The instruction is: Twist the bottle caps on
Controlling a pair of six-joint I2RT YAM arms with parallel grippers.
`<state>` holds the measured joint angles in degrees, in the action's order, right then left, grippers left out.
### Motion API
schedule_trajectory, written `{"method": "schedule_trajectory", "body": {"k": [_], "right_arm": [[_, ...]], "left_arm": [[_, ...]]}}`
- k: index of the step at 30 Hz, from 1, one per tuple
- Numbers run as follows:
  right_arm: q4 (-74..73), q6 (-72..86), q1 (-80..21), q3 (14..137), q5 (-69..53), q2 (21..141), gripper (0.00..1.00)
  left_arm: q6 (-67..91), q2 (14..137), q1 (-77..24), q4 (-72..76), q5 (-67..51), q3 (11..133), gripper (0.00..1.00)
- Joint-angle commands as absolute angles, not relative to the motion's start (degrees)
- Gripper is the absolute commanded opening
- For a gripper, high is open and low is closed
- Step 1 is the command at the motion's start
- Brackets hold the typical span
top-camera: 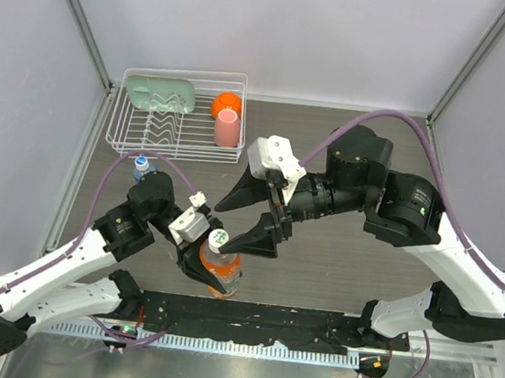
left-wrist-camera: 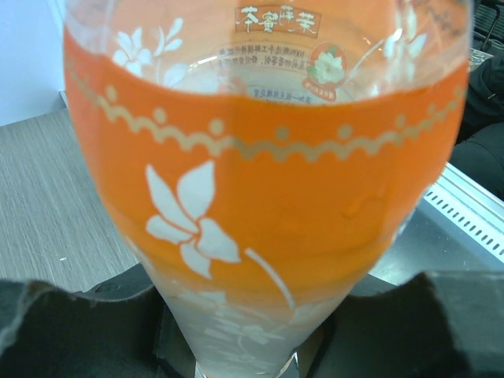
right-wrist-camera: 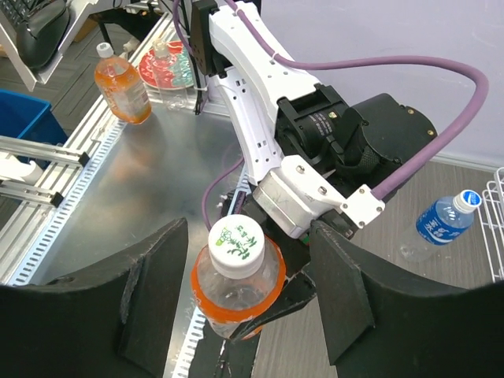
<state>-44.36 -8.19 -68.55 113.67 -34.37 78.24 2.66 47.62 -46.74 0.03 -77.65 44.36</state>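
Note:
The orange-drink bottle (top-camera: 221, 270) is held in the air near the table's front edge with my left gripper (top-camera: 208, 274) shut on its body. In the left wrist view the bottle (left-wrist-camera: 268, 181) fills the frame between the black fingers (left-wrist-camera: 71, 331). A white cap (right-wrist-camera: 239, 246) with green print sits on its neck. My right gripper (right-wrist-camera: 248, 236) is open, one finger on each side of the cap, with a gap at both. The blue-label bottle (top-camera: 142, 168) stands at the left, wearing a white-bluish cap (right-wrist-camera: 470, 198).
A white wire dish rack (top-camera: 130, 137) at the back left holds a green item (top-camera: 160, 93), an orange cup (top-camera: 227, 105) and a pink cup (top-camera: 227, 129). A black strip (top-camera: 291, 323) runs along the near edge.

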Motion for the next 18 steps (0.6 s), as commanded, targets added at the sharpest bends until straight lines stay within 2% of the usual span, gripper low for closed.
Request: {"method": "schedule_trajectory", "body": {"k": [1,6,10,18], "right_arm": [[-40.6,-7.3,-68.0,114.3,-38.1,80.0,0.66],[-39.7,-6.9,-68.0,113.8,-39.8,81.1,0.61],[-38.4,-6.4,-67.8,112.6,-40.6,80.6,0.5],[-36.9,-5.4,-67.1,109.9,-40.8,79.1,0.38]], "left_arm": [[2.4,46.8,-46.8,0.2,-78.9,46.8,0.25],[2.4,47.0,-46.8,0.4,-78.5,46.8,0.25],[2.4,46.9,-46.8,0.7,-78.0,46.7,0.24],[2.6,46.7,-46.8,1.6,-76.6,46.4,0.23]]}}
